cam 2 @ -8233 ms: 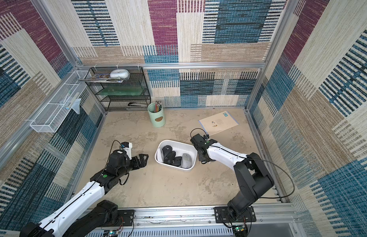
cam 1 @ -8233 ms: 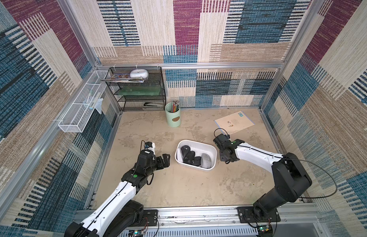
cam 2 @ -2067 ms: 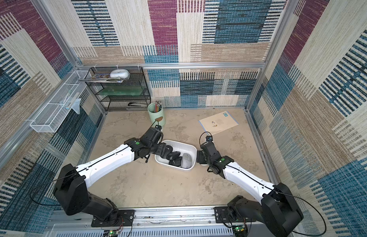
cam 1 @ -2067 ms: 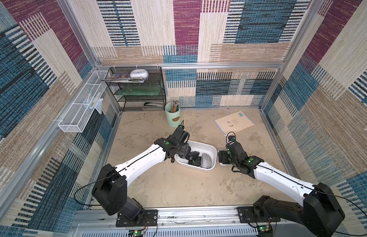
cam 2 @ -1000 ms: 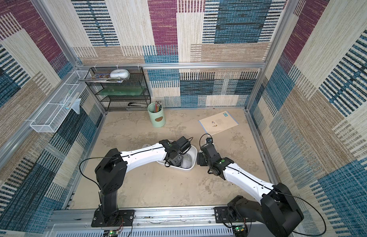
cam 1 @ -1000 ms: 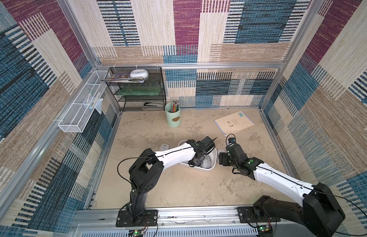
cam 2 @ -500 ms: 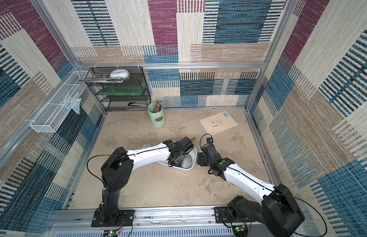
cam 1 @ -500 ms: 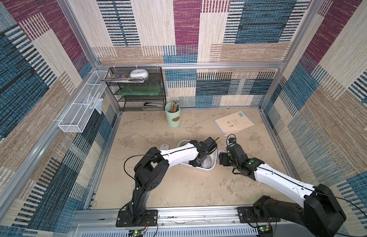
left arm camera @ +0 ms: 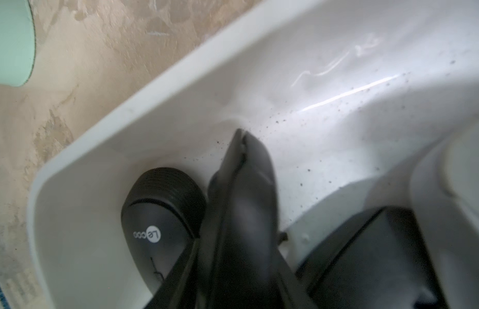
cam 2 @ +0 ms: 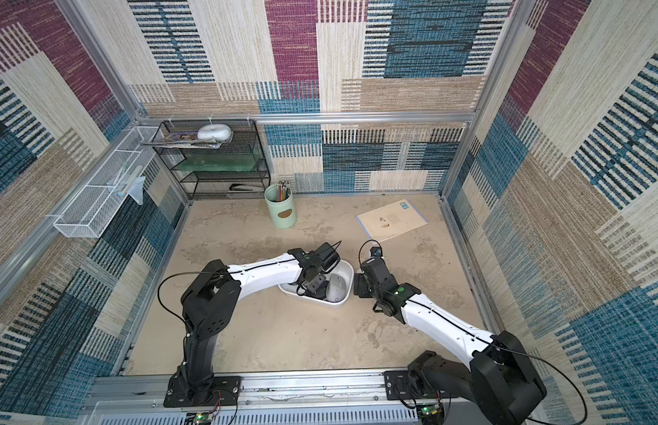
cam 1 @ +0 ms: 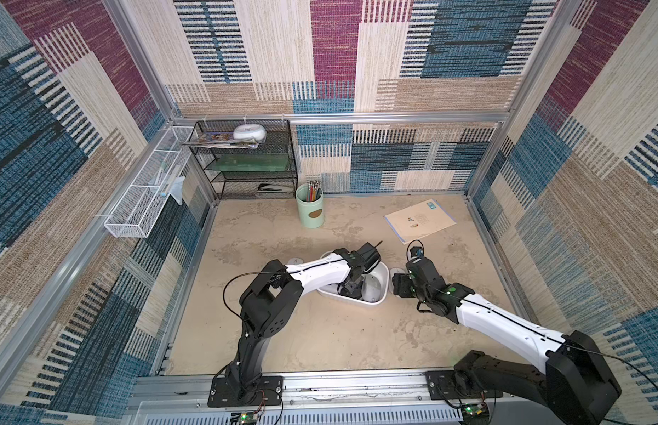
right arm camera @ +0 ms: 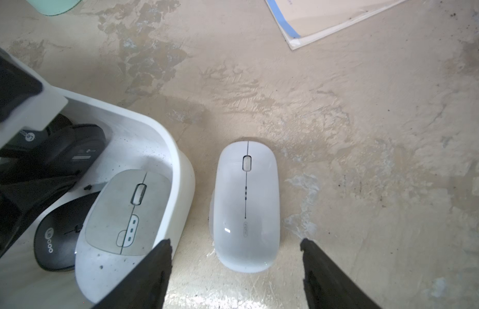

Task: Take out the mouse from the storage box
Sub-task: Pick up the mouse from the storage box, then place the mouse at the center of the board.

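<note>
**Right beside the storage box [cam 1: 382, 283]: one mouse out, left claw partly closed inside**

Nearest our end, just off the box's short wall on the right arm's side, we've got the right gripper [right arm camera: 234, 240] hanging low with its fingers [right arm camera: 152, 270] spread wide. A white mouse [right arm camera: 246, 203] lies flat on the table [right arm camera: 366, 160] just outside that wall. It's close to the wall, and we can't see it touching. The spread fingers sit either side of its rear end, clear of it.

Inside the box, a grey mouse [right arm camera: 128, 211] rests against that same wall. A black mouse [right arm camera: 56, 240] peeks out from beside it, and a dark mouse [right arm camera: 77, 149] lies belly-up further in. The left arm comes in across the box's opposite end, and the left gripper [left arm camera: 241, 133] is down among them. Its fingers are partly closed, with the dark mouse between them.

Off that opposite end, what looks like another pale mouse [cam 1: 294, 262] sits on the table. Beyond the box stands a mint-green pen cup [cam 1: 310, 211], with a booklet [cam 1: 419, 220] lying flat off toward the right arm's side. Farthest back from the box are a black wire shelf [cam 1: 246, 165] and a white mesh basket [cam 1: 143, 195].
</note>
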